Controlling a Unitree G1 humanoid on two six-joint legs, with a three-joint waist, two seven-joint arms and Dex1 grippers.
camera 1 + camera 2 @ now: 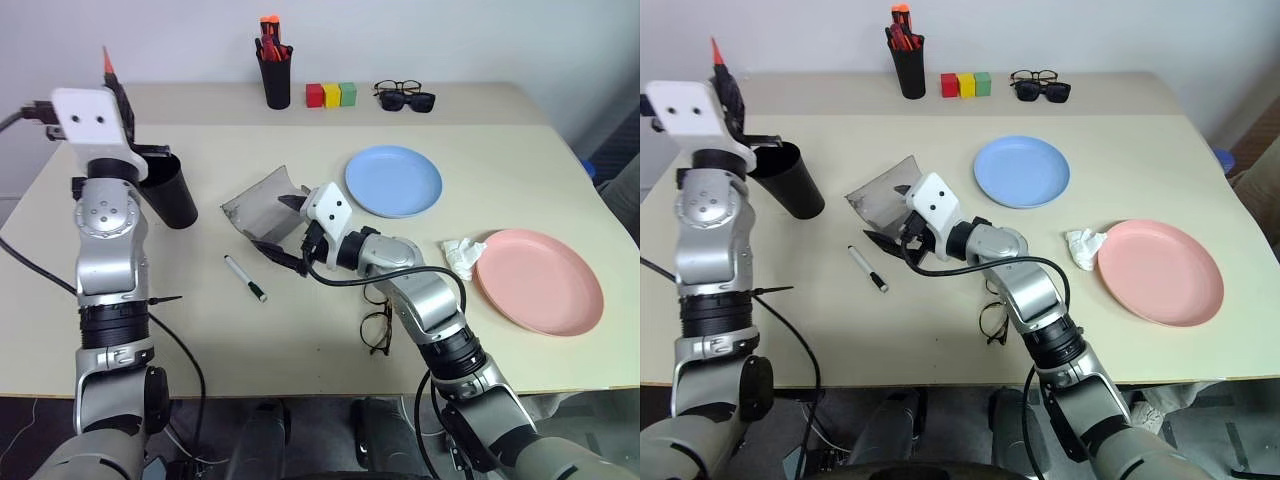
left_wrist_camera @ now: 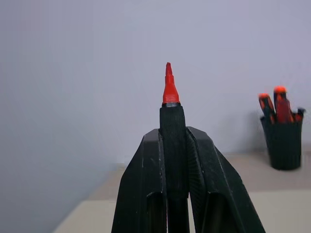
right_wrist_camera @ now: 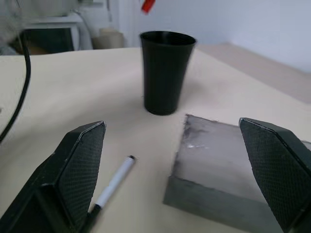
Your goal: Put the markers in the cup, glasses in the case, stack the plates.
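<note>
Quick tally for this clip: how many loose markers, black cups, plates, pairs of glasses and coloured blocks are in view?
Markers: 2, the red-tipped marker in the left pincer and the white marker
Cups: 2, the wide cup and the pen cup
Plates: 2, blue plate, pink plate
Glasses: 3, two pairs at the back, one pair near
Blocks: 3
Total: 12

Beige desk point(image 1: 300, 340) with scattered items

On it: a wide black tumbler point(image 1: 168, 192), an open grey glasses case point(image 1: 258, 205), a white marker with black cap point(image 1: 244, 278), black-framed eyeglasses point(image 1: 378, 325), a light blue plate point(image 1: 393, 181), a pink plate point(image 1: 540, 281), crumpled white tissue point(image 1: 461, 256); at the back, a black pen cup point(image 1: 274, 78), coloured blocks point(image 1: 331, 95), and sunglasses point(image 1: 406, 96).
</note>
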